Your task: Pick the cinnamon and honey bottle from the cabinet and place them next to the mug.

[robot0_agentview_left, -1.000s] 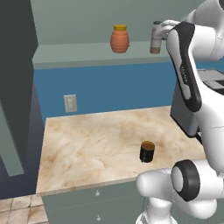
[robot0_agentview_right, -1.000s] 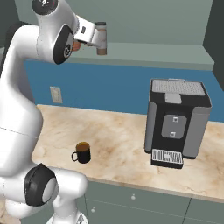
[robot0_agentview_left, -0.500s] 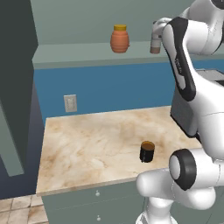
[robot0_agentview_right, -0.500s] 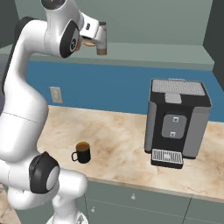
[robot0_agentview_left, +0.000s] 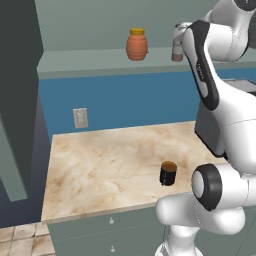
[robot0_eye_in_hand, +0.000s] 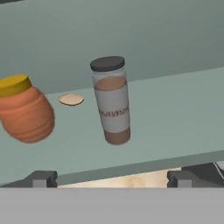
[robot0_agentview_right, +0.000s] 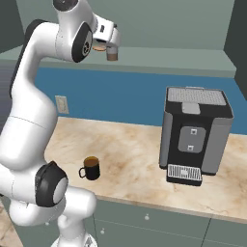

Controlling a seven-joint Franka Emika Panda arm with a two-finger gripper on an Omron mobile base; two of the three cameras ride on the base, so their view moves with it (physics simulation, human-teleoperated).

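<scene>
while the arm reaches up to the cabinet, the gripper faces the shelf with its jaws spread wide and nothing between them; in the hand view the two dark fingertips sit far apart at the lower edge, short of the shelf's front lip. the cinnamon stands upright on the shelf, directly ahead of the hand and centred between the fingertips, apart from them, its dark cap uppermost and a pale label band around its middle. the honey bottle stands on the same shelf to the cinnamon's left in the hand view, well apart from it, with a small flat beige disc lying on the shelf between and behind them. in the left base view the honey bottle is on the shelf, left of the cinnamon, which the white forearm partly covers. on the marble counter below, the mug stands upright near the front edge; in the right base view the mug is left of the coffee machine, well apart from it
</scene>
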